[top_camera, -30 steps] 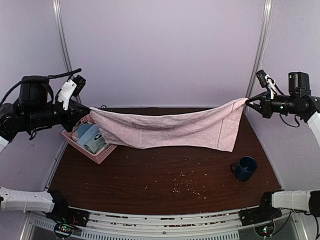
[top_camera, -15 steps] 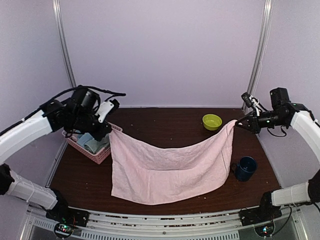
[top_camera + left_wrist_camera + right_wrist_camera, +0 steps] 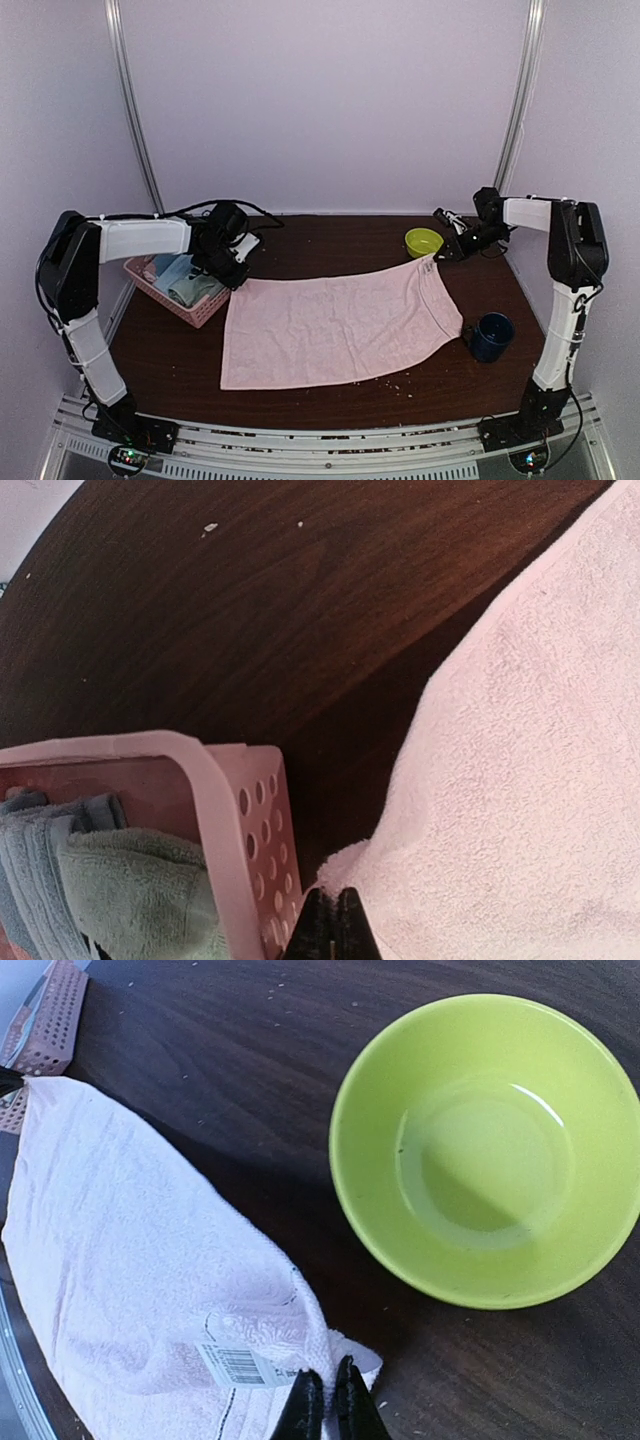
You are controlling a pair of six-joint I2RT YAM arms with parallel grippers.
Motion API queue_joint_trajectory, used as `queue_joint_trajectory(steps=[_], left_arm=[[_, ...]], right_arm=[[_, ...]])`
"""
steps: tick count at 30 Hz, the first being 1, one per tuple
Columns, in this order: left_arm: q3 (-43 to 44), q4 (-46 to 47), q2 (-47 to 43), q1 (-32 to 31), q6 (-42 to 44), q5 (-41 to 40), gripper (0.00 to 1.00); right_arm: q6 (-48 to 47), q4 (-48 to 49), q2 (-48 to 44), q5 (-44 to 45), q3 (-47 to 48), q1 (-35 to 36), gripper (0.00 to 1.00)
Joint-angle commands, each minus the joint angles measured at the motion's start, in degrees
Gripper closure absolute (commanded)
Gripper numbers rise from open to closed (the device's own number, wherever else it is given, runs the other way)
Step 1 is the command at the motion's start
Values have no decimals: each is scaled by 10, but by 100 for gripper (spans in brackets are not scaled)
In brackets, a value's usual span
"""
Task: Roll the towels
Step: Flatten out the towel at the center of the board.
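Step in hand: laying out, as I judge it; the pink towel (image 3: 335,325) is spread on the table (image 3: 330,232) and no roll has been started.
Left end effector (image 3: 335,920): closed, pinching the towel's far left corner just beside the basket (image 3: 205,310).
Right end effector (image 3: 325,1397): closed, pinching the far right corner, near the bowl (image 3: 424,242).
Pink towel, place: mid-table, between basket and mug (image 3: 492,336), its right edge just beside the mug.
Pink towel, look: mostly flat, lightly creased, soft and limp; the right side is skewed, drawn to a point at the held corner, where a barcode label (image 3: 235,1363) shows.
Green towel (image 3: 140,890): in the basket beside blue-grey towels (image 3: 40,860), not yet handled.
Next move, judged: let go of both corners, take one short edge and turn it over evenly; the skewed right side probably needs squaring first, and the mug may snag the cloth.
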Motion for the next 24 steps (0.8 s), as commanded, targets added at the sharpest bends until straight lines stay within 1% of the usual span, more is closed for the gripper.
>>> queue_joint_trajectory(steps=[1, 4, 7, 11, 18, 20, 24], left_arm=[[24, 56, 13, 15, 13, 11, 100], [28, 66, 14, 21, 14, 13, 100], [37, 67, 13, 28, 18, 3, 100], [32, 66, -6, 32, 11, -13, 100], [-3, 66, -35, 32, 4, -52, 100], [-13, 73, -46, 32, 4, -51, 100], [-18, 74, -63, 32, 1, -19, 100]], right_arm=[[40, 43, 13, 54, 34, 4, 100], [58, 81, 14, 70, 36, 4, 100], [71, 93, 27, 91, 54, 5, 100], [67, 70, 53, 110, 89, 5, 100], [28, 29, 55, 139, 96, 5, 100], [18, 21, 57, 142, 95, 5, 100], [19, 14, 54, 135, 91, 5, 100]])
